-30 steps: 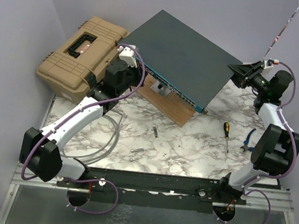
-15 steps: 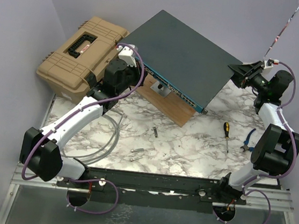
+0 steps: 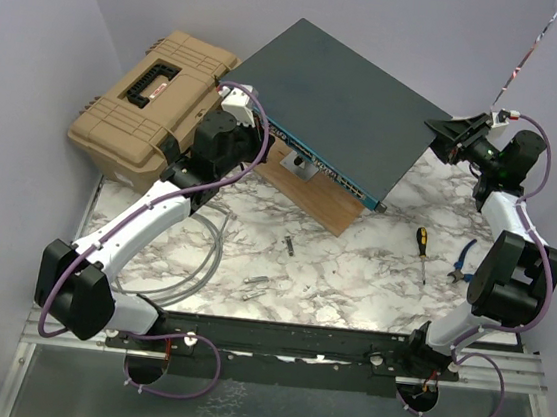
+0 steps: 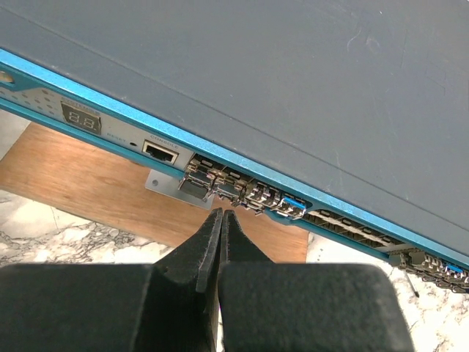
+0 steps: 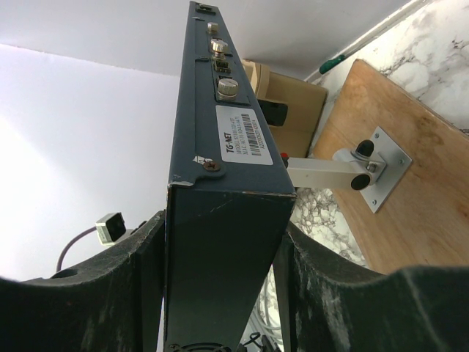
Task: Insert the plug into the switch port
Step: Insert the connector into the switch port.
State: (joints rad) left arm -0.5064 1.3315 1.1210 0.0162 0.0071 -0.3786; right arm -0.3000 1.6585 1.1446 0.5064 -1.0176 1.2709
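Observation:
The switch (image 3: 342,95) is a flat dark grey-teal box propped at a tilt, its blue face (image 4: 242,165) lined with sockets. Several small metal plugs (image 4: 229,192) sit in those sockets, one with a blue tab (image 4: 292,207). My left gripper (image 4: 221,214) is shut with nothing between its fingers, its tips just below and in front of these plugs. In the top view the left gripper (image 3: 261,144) is at the blue face's left end. My right gripper (image 5: 223,227) clamps the switch's far right corner (image 3: 440,136), one finger on each flat side.
A tan toolbox (image 3: 154,104) stands at the back left. A wooden board (image 3: 315,201) with a white bracket (image 5: 344,170) lies under the switch. A screwdriver (image 3: 421,250) and pliers (image 3: 464,262) lie at the right, a grey cable (image 3: 207,261) at the left.

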